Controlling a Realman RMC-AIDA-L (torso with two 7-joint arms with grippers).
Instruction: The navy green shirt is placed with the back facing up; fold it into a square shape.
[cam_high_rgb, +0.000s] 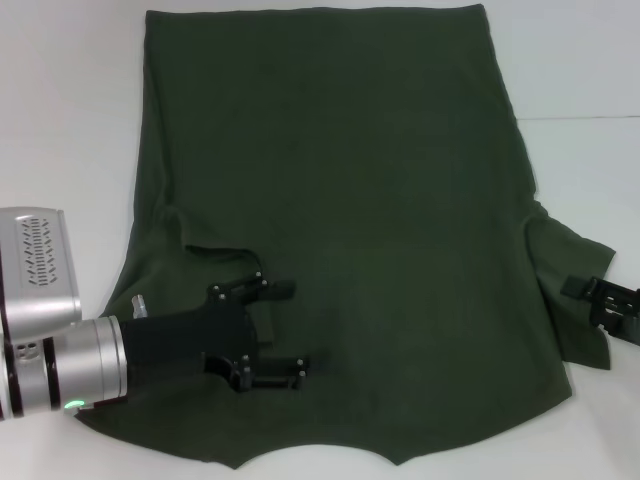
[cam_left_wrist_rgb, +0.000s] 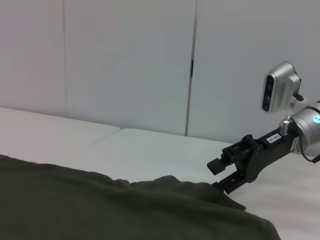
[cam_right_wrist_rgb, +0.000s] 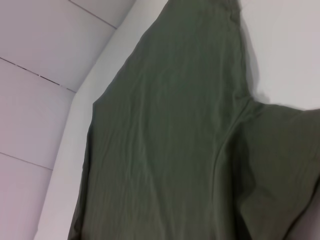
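Observation:
The navy green shirt (cam_high_rgb: 360, 200) lies flat on the white table (cam_high_rgb: 60, 110), hem at the far side, neck edge at the near side. Its left sleeve is folded inward onto the body. My left gripper (cam_high_rgb: 288, 330) is open and empty, just above the shirt's near left part beside the folded sleeve. My right gripper (cam_high_rgb: 598, 298) is at the tip of the right sleeve (cam_high_rgb: 570, 270). In the left wrist view the right gripper (cam_left_wrist_rgb: 225, 174) has its jaws apart, the lower one touching the sleeve's edge. The right wrist view shows the shirt (cam_right_wrist_rgb: 170, 130) close up.
The white table has a seam (cam_high_rgb: 580, 117) at the far right. Bare table surface lies on both sides of the shirt. A pale panelled wall (cam_left_wrist_rgb: 125, 65) stands behind the table.

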